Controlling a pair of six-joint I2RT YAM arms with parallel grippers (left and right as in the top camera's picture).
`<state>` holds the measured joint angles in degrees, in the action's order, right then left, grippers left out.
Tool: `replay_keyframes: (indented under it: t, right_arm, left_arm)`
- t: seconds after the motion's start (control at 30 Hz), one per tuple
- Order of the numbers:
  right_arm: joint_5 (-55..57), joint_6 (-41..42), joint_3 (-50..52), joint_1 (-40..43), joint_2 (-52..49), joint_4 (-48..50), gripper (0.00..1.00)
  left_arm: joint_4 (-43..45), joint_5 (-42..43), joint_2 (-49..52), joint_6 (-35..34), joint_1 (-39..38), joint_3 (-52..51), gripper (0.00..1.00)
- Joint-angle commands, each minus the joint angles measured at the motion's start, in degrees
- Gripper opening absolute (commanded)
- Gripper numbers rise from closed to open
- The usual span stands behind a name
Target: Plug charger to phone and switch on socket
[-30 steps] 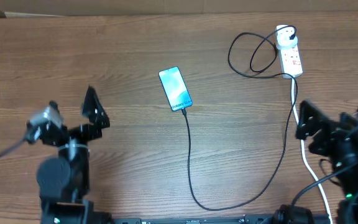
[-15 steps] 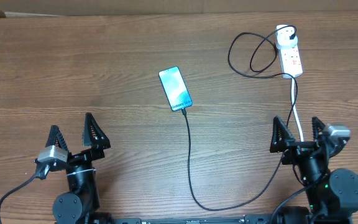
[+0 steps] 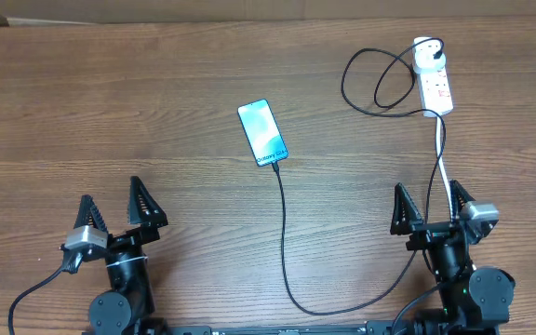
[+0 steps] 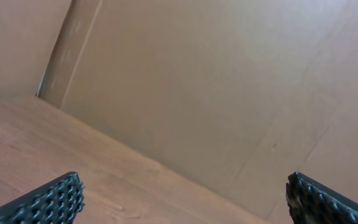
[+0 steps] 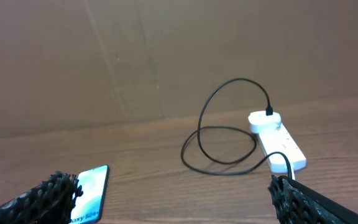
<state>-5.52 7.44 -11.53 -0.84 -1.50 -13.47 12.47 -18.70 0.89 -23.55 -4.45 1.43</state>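
I see both arms pulled back nearer; left gripper [image 3: 110, 193] and right gripper [image 3: 426, 191] gape wide, empty. Charger [image 3: 284, 233] runs from phone [image 3: 262, 133] to far-right socket [image 3: 436, 86].

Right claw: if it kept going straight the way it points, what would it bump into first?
Likely the charger's looped cable, lying ahead beside the power strip. If the open right claw is angled above the table, it could pass over them to the brown wall; height is unclear.
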Motion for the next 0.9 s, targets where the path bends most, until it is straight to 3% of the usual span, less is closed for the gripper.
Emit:
replay_keyframes:
  t: [0.0, 0.17, 0.57, 0.87]
  right_arm:
    - [0.59, -0.5, 1.27, -0.39, 1.33, 1.7, 1.0]
    - [0.57, -0.5, 4.04, -0.39, 1.33, 6.95, 1.0]
    - [1.09, -0.72, 11.19, -0.46, 1.36, 17.53, 1.0]
    - [0.59, -6.05, 11.1, -0.81, 1.36, 14.14, 1.0]
  left_arm:
    - [-0.44, -0.57, -0.74, 0.81, 0.31, -1.16, 1.0]
    - [-1.7, 1.84, -0.74, 0.85, 0.35, -1.16, 1.0]
    - [-15.8, 2.14, -0.72, 1.16, 0.37, -1.16, 1.0]
    - [-15.43, 2.82, -0.72, 3.89, 0.35, -1.16, 1.0]
